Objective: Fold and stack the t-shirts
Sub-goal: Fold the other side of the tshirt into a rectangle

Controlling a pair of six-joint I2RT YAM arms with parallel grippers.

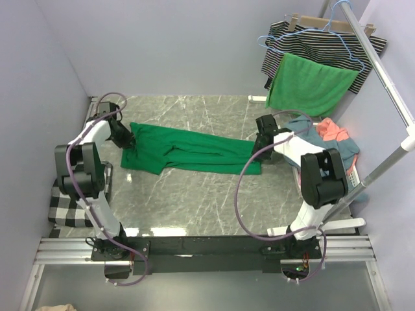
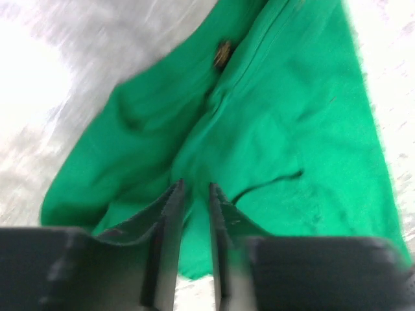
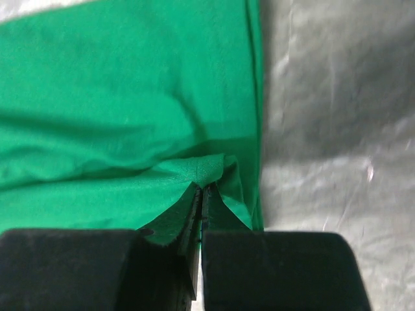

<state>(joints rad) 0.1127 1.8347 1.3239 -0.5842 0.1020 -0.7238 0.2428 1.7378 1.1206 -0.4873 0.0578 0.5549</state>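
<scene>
An emerald green t-shirt (image 1: 188, 150) lies stretched in a long band across the marble table between both arms. My left gripper (image 1: 128, 144) is at its left end. In the left wrist view its jaws (image 2: 194, 186) stand a little apart, with the green t-shirt (image 2: 292, 116) lying slack under and beyond them. My right gripper (image 1: 259, 150) is at the shirt's right end. In the right wrist view this gripper (image 3: 202, 186) is shut, pinching a small fold of the green t-shirt (image 3: 117, 84) near its hem. A coral t-shirt (image 1: 334, 129) and a dusty blue t-shirt (image 1: 305, 126) are heaped at the right.
A white basket (image 1: 353, 175) holds the heap by the right wall. On a metal rail (image 1: 382, 71) at the back right hang a striped garment (image 1: 324, 42) and a bright green cloth (image 1: 311, 84). A black-and-white checked cloth (image 1: 68, 204) lies beside the left arm.
</scene>
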